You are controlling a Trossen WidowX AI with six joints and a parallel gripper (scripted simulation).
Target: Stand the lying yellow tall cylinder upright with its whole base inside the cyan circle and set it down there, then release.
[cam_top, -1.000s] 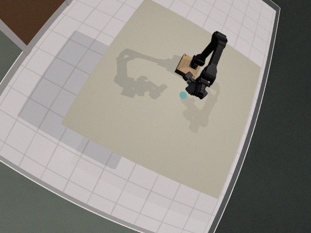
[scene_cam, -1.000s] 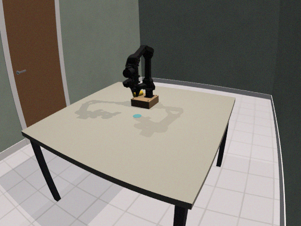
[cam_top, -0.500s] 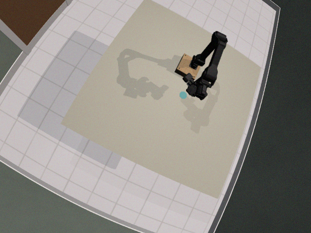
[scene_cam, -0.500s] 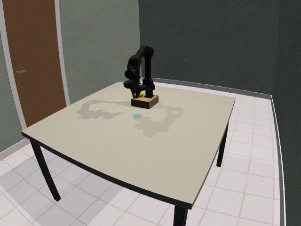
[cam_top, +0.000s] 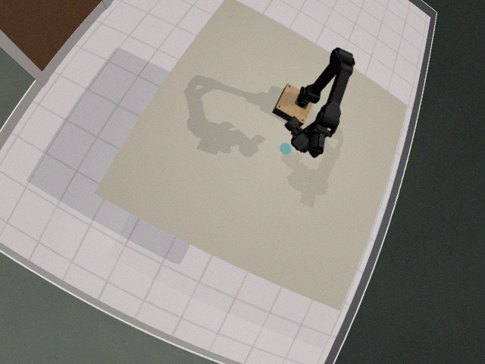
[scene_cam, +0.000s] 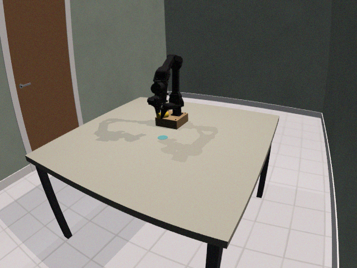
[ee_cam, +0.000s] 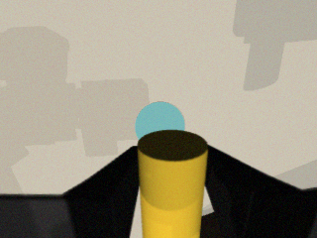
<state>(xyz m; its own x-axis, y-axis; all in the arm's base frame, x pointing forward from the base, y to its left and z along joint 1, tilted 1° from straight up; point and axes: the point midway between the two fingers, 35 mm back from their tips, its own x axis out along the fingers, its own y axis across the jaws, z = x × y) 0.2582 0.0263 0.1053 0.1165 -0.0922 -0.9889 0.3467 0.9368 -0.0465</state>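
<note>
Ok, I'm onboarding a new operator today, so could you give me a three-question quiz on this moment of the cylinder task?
1. True or false: the gripper is shut on the yellow cylinder.
2. In the wrist view, the cyan circle lies: A) just beyond the cylinder's far end, B) under the wooden base, C) out of sight.
3. Fill in: in the top view, the circle sits beside the gripper, on the ____.

Key: 1 true; 2 A; 3 table.
</note>
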